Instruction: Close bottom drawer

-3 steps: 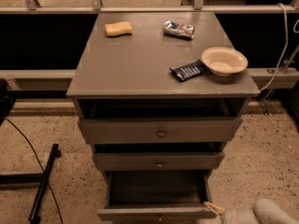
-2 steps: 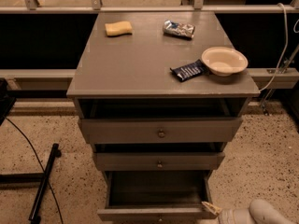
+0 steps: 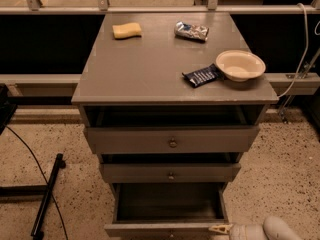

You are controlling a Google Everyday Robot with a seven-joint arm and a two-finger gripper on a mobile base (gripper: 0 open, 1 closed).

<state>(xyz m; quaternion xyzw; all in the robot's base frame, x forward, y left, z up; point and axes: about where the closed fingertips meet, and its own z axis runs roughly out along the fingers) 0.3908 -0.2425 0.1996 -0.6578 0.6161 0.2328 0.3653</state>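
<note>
The gripper (image 3: 221,229) sits at the very bottom of the view, right of centre, with its pale tip against the right end of the bottom drawer's front. Whether it is apart or together cannot be told from here.

The bottom drawer (image 3: 155,229) runs leftward from the gripper and stands pulled well out. Its bare inside lies open just up and left of the tip. Of the 3 drawers, the middle drawer (image 3: 170,173) is above the gripper and the top drawer (image 3: 172,140) higher again. Both show a dark gap above their fronts.

The step in hand looks like the start of the push: contact is made, and the drawer is not yet in.

The next move calls for a straight shove into the cabinet, away from the camera. Because the contact is at the right end rather than the middle, the drawer may skew and bind. A steady, square push would likely suit best.

The bowl (image 3: 240,65) and sponge (image 3: 126,30) lie far up on the top, well apart from the gripper.
</note>
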